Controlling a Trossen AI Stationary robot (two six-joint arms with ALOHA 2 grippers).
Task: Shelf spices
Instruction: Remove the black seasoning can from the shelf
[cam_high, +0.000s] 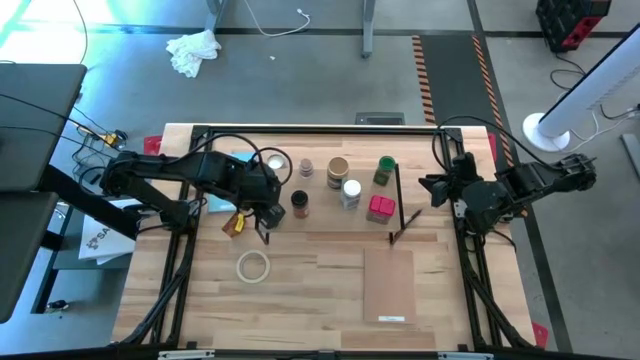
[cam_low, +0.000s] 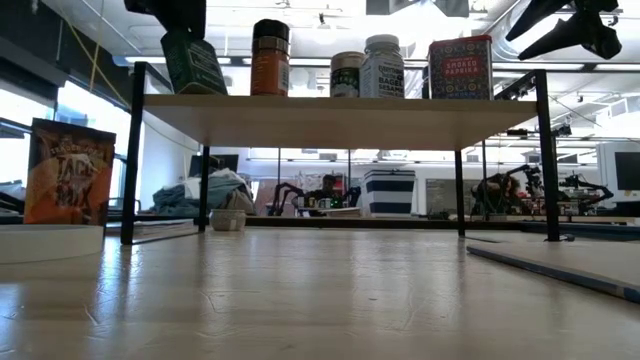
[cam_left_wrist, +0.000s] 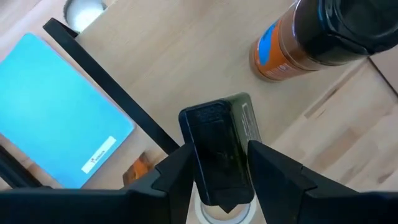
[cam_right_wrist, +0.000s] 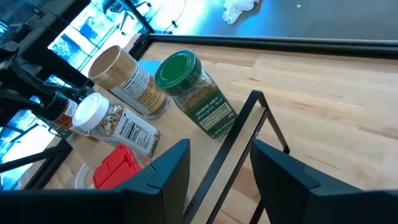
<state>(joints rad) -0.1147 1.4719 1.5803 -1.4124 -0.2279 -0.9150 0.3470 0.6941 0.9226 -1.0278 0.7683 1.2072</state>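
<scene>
From where I stand, the job looks nearly finished: five of the spices, among them a dark-lidded orange jar (cam_low: 270, 58) and a red paprika tin (cam_low: 459, 67), already stand along the plank of the shelf (cam_low: 330, 118). A sixth is going onto its left end. The left gripper (cam_left_wrist: 217, 158) pinches a dark green tin (cam_left_wrist: 216, 134) by its sides, jaws partly closed around it. In the low view the tin leans a little, with its base at or just above the plank. I judge the next move needs it set level and fully down, then the jaws eased apart and lifted straight up without knocking the orange jar just beside it. The right gripper (cam_high: 432, 190) waits off the shelf's right end, fingers spread and empty.
</scene>
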